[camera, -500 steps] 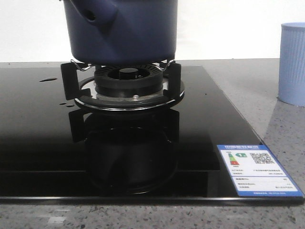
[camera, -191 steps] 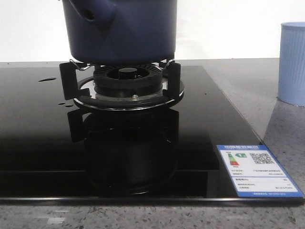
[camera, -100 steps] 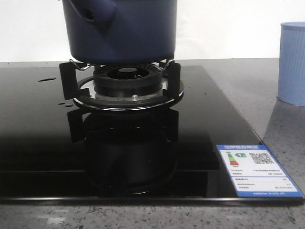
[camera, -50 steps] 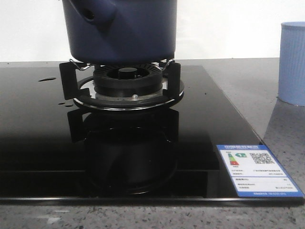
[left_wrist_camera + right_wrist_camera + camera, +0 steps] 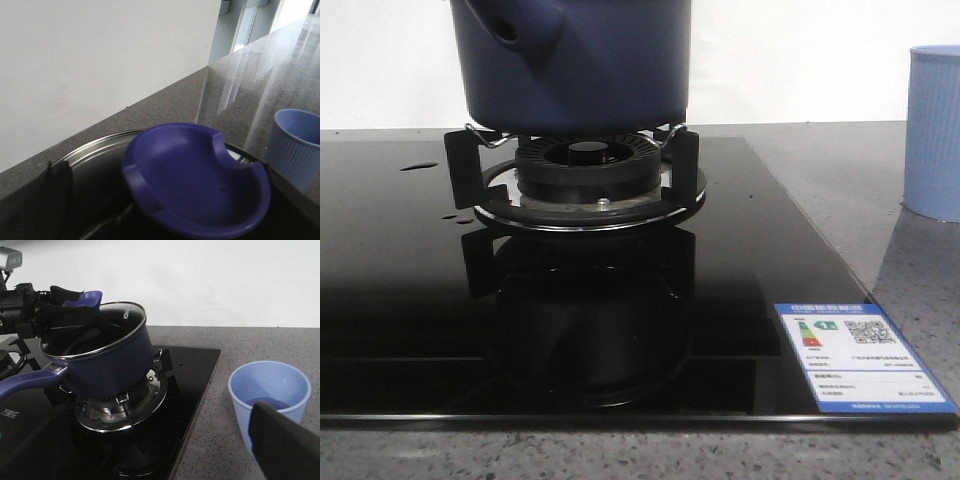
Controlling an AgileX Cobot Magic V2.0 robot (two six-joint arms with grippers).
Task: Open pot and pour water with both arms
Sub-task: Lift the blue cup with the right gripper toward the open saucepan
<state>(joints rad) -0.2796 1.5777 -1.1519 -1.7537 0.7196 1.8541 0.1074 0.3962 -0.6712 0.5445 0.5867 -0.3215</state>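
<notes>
The dark navy pot [image 5: 575, 65] stands on the gas burner [image 5: 585, 175], its tubular stub [image 5: 510, 25] towards the left. In the right wrist view the pot [image 5: 107, 367] carries a steel-rimmed glass lid [image 5: 122, 320] and a long blue handle [image 5: 22, 382]. My left gripper [image 5: 75, 307] is over the pot, open around the lid's blue knob [image 5: 195, 180]. I cannot tell whether the lid is lifted off the rim. My right gripper [image 5: 160, 460] is open and empty, in front of the hob. Neither gripper shows in the front view.
A pale blue ribbed cup [image 5: 935, 130] stands on the grey stone counter right of the black glass hob [image 5: 410, 290]; it also shows in both wrist views [image 5: 270, 400] [image 5: 295, 145]. A white label [image 5: 860, 355] sits on the hob's front right corner. A white wall is behind.
Over five seconds the pot and its trivet have shifted very slightly to the left. Nothing visible has changed in the last second.
</notes>
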